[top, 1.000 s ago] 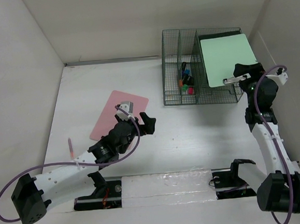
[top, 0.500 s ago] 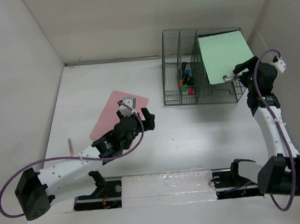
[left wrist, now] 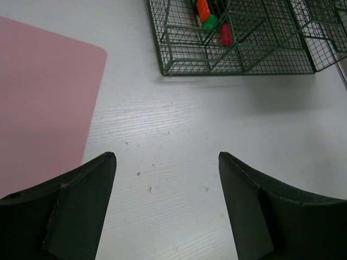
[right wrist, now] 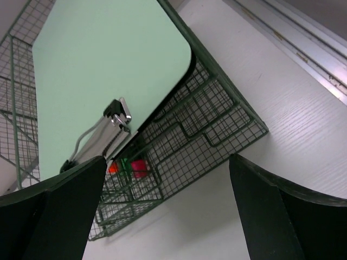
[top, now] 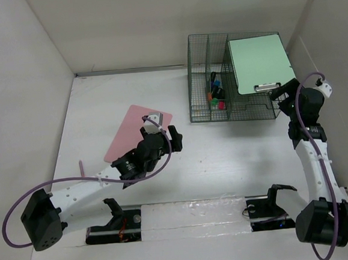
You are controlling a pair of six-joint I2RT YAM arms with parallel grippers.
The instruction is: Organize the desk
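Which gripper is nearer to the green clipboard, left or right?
Right. The right gripper is close by the clip end of the green clipboard, jaws open; the left gripper is far to its left, over the edge of the pink sheet.

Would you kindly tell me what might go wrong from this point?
1. The right pincer hangs open beside the clip of the clipboard; pulling back could snag it and dislodge the clipboard from the rack.
2. The pink sheet lies flat on the desk; the left pincer, open beside it, may push it rather than lift it.
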